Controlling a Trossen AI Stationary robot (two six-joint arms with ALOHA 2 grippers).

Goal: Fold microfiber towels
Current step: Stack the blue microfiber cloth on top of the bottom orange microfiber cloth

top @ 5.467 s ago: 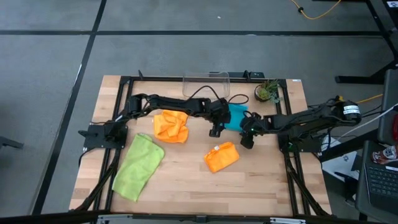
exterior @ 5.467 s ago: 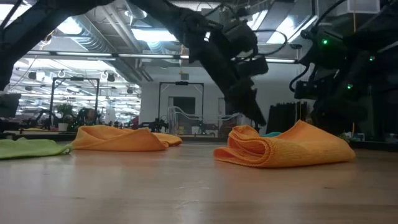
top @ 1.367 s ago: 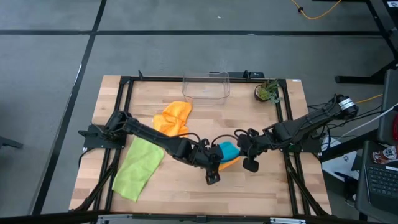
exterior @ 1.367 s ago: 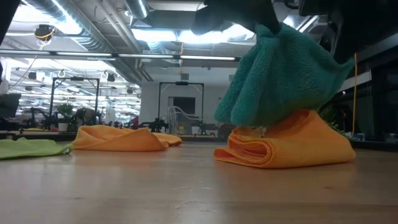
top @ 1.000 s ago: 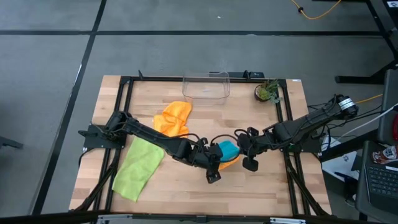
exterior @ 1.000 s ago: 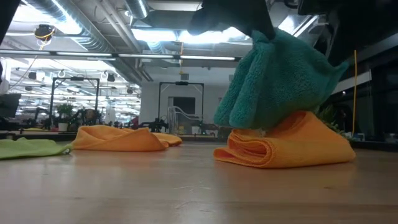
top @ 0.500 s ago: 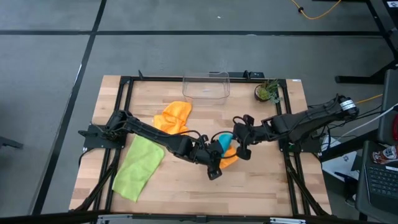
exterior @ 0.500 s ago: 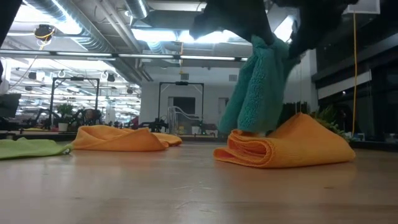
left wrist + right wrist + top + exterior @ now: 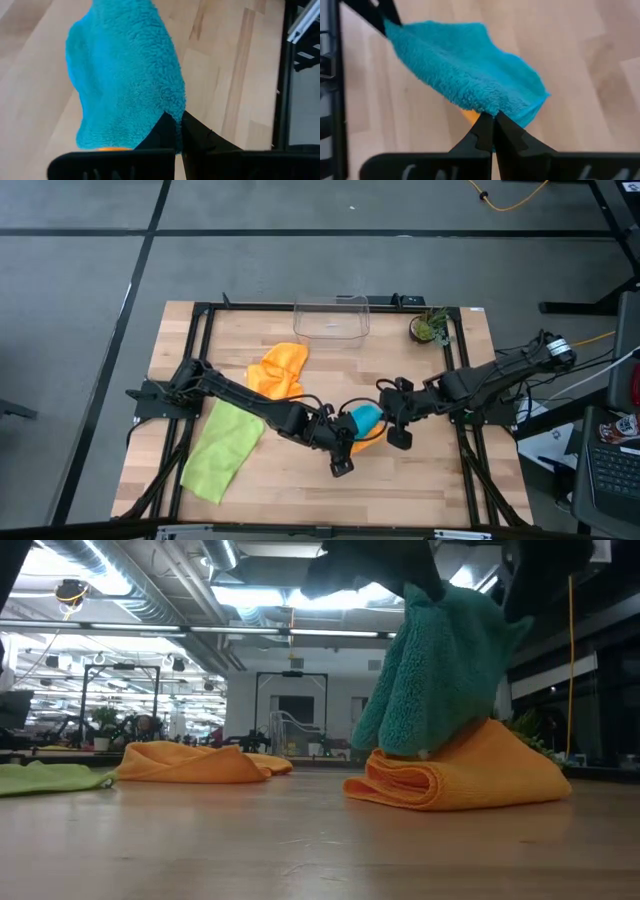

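A teal towel (image 9: 435, 670) hangs between my two shut grippers, above a folded orange towel (image 9: 460, 778) that lies on the table right of centre. My left gripper (image 9: 178, 125) has one top corner and my right gripper (image 9: 492, 125) the other. In the high view the teal towel (image 9: 366, 417) shows between the left gripper (image 9: 350, 436) and the right gripper (image 9: 387, 420). A crumpled orange towel (image 9: 278, 370) lies left of centre. A lime green towel (image 9: 222, 448) lies flat at the near left. My left gripper pinches a corner of the teal towel's upper edge (image 9: 172, 107) between its two fingers, slanting down from the table's left. The cloth hangs below the fingers, and its lower end (image 9: 415, 748) reaches the folded orange towel. My right gripper pinches the opposite upper corner (image 9: 490, 109) between its two fingers, slanting down from the table's right. The upper edge sags slightly between the two grippers, and the cloth hangs below in loose folds.
A clear plastic bin (image 9: 332, 318) stands at the far edge, with a small potted plant (image 9: 430, 328) to its right. Black frame rails (image 9: 455, 380) run along the table's sides. Bare wood lies along the near edge (image 9: 330, 500).
My right gripper swung toward my left gripper, then back toward the table's right. The teal towel bunched into a narrow hanging strip and has spread out wider again, still hanging over the folded orange towel. Both grippers stayed shut on it.
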